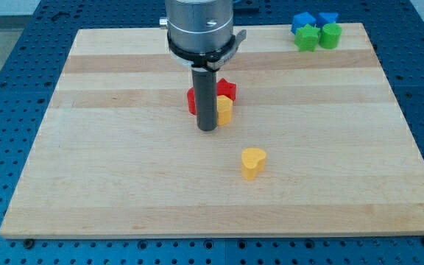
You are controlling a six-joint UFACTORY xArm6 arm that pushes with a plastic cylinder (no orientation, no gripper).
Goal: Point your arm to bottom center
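My tip (207, 129) stood near the middle of the desk (109, 169), so the job of pointing to the bottom center looked only just begun. The spot to reach was the bare wood at the middle of the view's bottom edge, well below my tip. I think the next move called for a slide straight down the view, keeping a little to the left so as not to bump the yellow heart block (253, 162), which sat just down and to the right of the path. The arm had no fingers at all, only a straight dark rod, so there was nothing to clench or let go. Just beside the rod on the right was a small yellow block (225, 110), and behind it were a red star block (227, 88) and another red block (191, 101), partly hidden. Far off at the top right corner sat two blue blocks (304, 20) and two green blocks (330, 34) close together. The blocks looked smooth and hard. The desk was pale wood with long stripes.
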